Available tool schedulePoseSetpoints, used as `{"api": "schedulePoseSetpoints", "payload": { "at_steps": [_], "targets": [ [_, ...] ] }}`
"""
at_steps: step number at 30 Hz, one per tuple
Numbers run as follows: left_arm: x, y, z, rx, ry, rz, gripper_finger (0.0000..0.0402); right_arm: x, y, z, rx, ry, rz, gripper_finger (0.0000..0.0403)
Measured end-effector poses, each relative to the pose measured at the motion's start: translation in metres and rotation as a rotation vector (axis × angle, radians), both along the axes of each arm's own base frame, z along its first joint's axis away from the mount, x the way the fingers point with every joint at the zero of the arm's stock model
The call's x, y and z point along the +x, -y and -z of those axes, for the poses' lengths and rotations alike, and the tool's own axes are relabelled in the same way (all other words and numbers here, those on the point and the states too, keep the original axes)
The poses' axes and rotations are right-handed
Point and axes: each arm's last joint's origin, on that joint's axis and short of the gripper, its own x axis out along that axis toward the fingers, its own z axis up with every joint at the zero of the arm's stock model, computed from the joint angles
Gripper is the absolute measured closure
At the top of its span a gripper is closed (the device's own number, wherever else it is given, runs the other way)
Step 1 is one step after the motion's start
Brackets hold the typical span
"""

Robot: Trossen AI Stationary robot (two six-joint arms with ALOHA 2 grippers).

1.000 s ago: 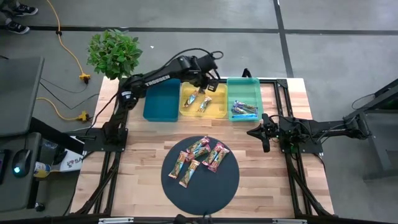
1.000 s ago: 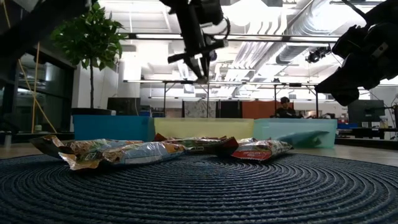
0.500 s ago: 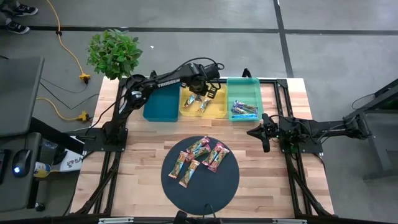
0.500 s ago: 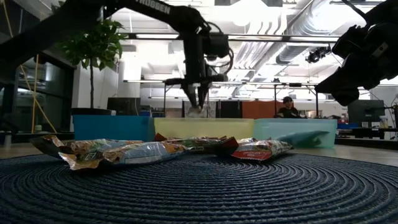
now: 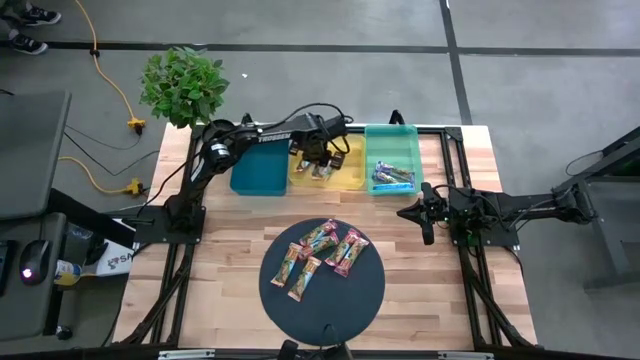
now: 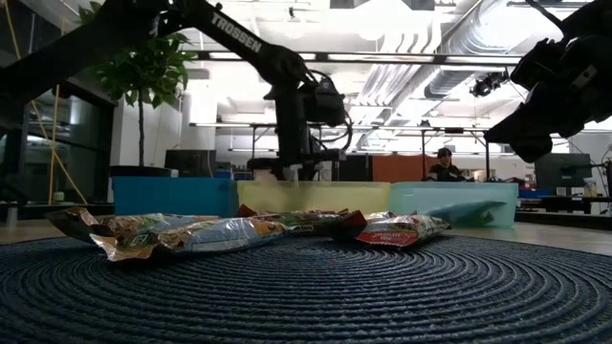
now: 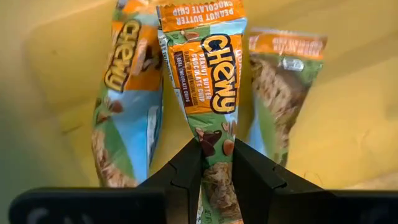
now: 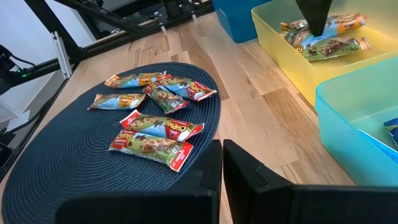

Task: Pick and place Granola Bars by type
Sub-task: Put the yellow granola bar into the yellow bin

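My left gripper reaches down into the yellow tray, shut on an orange-tan-green granola bar. Two more bars of that kind lie on the tray floor on either side of it. Several bars, pink-red and orange-green, lie on the dark round mat. Blue-purple bars lie in the teal tray. My right gripper waits shut at the table's right, above the wood. My left gripper pinches the bar between its two fingers, across its width a little short of its upper end. The fingers point steeply down from above. The bar hangs below them, orange sealed end lowest, between the two lying bars; whether it touches the tray floor I cannot tell.
A blue tray stands left of the yellow one, all three in a row at the table's far edge. A potted plant stands off the far left corner. Bare wood lies between trays and mat. A person sits far behind.
My left gripper has sunk from high above the yellow tray down into it, tipping to point more steeply down. It has stayed shut on the bar, which has come down with it between the two bars lying there.
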Motion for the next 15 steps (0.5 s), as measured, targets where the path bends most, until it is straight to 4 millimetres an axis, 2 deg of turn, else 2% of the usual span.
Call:
{"api": "schedulePoseSetpoints", "payload": {
  "at_steps": [11, 15],
  "targets": [
    [0.0014, 0.0003, -0.0009, -0.011, 0.020, 0.053, 0.0323, 0.0000, 0.0000, 0.0000, 0.000, 0.000, 0.000, 0.0403],
    [0.0016, 0.0005, -0.0009, -0.015, 0.022, 0.078, 0.0292, 0.0000, 0.0000, 0.0000, 0.000, 0.000, 0.000, 0.0402]
  ]
}}
